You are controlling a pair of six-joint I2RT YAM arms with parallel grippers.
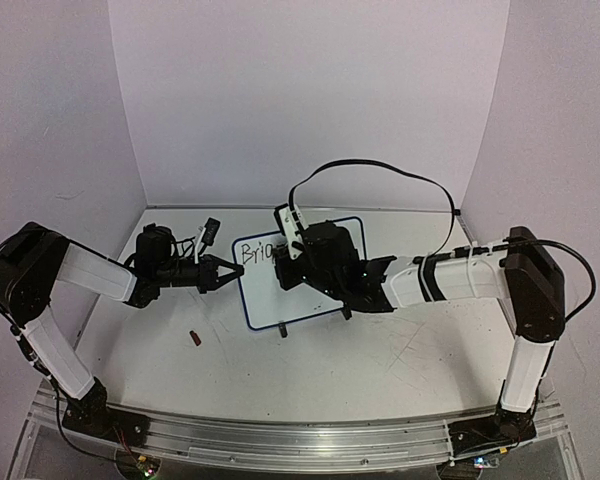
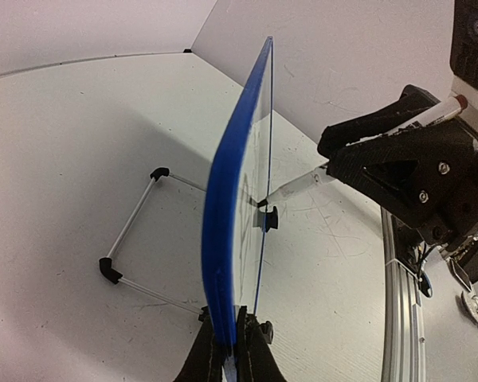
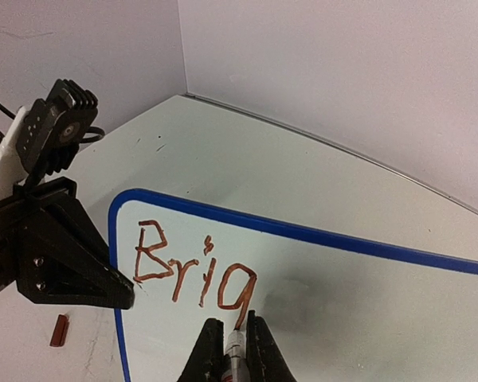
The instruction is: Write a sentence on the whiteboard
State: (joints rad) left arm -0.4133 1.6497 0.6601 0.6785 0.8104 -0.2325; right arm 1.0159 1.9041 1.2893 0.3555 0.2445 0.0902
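The whiteboard (image 1: pixel 263 298) with a blue rim stands tilted mid-table; it also shows in the right wrist view (image 3: pixel 342 294) and edge-on in the left wrist view (image 2: pixel 227 207). The sentence (image 3: pixel 193 270) reads "Brig" in reddish-brown strokes at the board's upper left, and shows dark in the top view (image 1: pixel 254 250). My left gripper (image 1: pixel 230 270) is shut on the board's left rim (image 2: pixel 229 314). My right gripper (image 1: pixel 283 272) is shut on a marker (image 3: pixel 236 350), whose tip touches the board at the tail of the "g". The marker also shows in the left wrist view (image 2: pixel 303 185).
A small red marker cap (image 1: pixel 194 338) lies on the table left of the board and shows in the right wrist view (image 3: pixel 59 329). The board's wire stand (image 2: pixel 131 247) sticks out behind it. A black cable (image 1: pixel 380 170) loops above the right arm. Walls close the back and sides.
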